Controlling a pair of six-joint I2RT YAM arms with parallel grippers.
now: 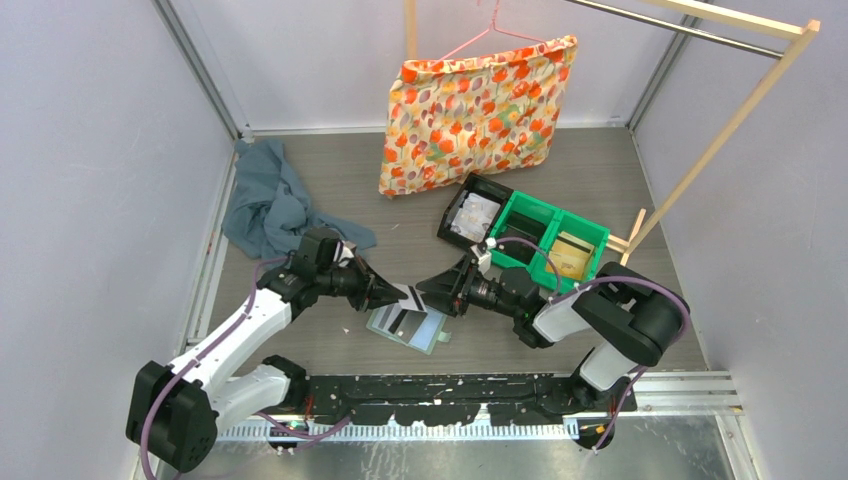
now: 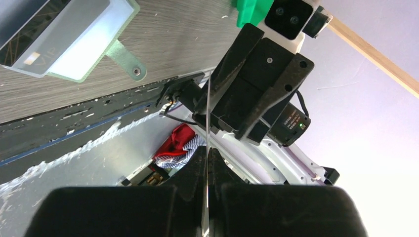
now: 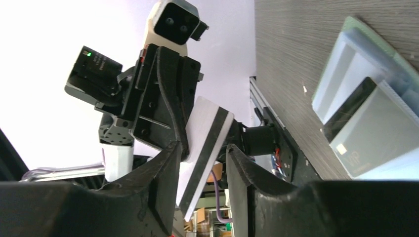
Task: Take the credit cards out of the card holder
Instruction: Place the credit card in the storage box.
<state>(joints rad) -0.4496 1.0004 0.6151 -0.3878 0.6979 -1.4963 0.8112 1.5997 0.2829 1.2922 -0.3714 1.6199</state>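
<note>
The pale green card holder (image 1: 432, 335) lies open on the table below both grippers; it also shows in the left wrist view (image 2: 74, 44) and the right wrist view (image 3: 353, 34). A dark card (image 3: 348, 108) and a grey card (image 3: 378, 133) sit in its clear pockets. In the air above it, my left gripper (image 1: 397, 294) (image 2: 208, 152) is shut on a white credit card with a black stripe (image 1: 413, 297) (image 3: 205, 123), seen edge-on (image 2: 208, 118) in the left wrist view. My right gripper (image 1: 428, 292) (image 3: 202, 150) faces it, jaws open around the card's free end, gaps on both sides.
A blue-grey cloth (image 1: 268, 205) lies at the back left. A floral cloth (image 1: 478, 110) hangs from a pink hanger at the back. Green bins (image 1: 545, 240) and a black bin (image 1: 470, 215) stand right of centre, beside a wooden rack (image 1: 720, 130).
</note>
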